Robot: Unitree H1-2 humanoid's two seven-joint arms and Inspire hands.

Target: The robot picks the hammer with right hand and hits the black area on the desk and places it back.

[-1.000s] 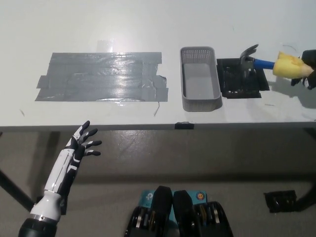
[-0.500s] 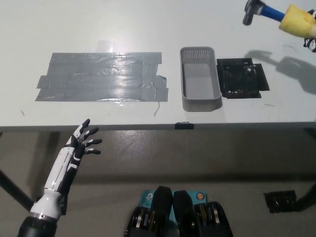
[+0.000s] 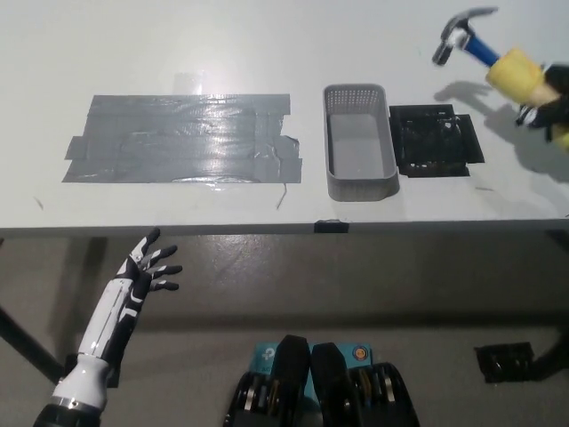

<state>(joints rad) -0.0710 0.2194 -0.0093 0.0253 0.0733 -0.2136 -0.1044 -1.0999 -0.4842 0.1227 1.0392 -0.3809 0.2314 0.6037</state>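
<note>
Head view: my black right hand [image 3: 544, 100] is at the far right edge of the white desk [image 3: 267, 44], partly cut off, closed around the thick yellow foam grip of the blue-shafted, steel-headed hammer [image 3: 484, 52]. The hammer is raised off the desk, its head tilted up and to the left, above and just right of the black square pad [image 3: 435, 140], not touching it; its shadow falls beside the pad's upper right. A grey perforated plastic basket [image 3: 359, 141] sits just left of the pad, empty. A wide patch of grey duct tape strips [image 3: 182, 139] covers the desk's left half. My white left hand [image 3: 147, 269] hangs below the desk's front edge at lower left, fingers spread, holding nothing.
</note>
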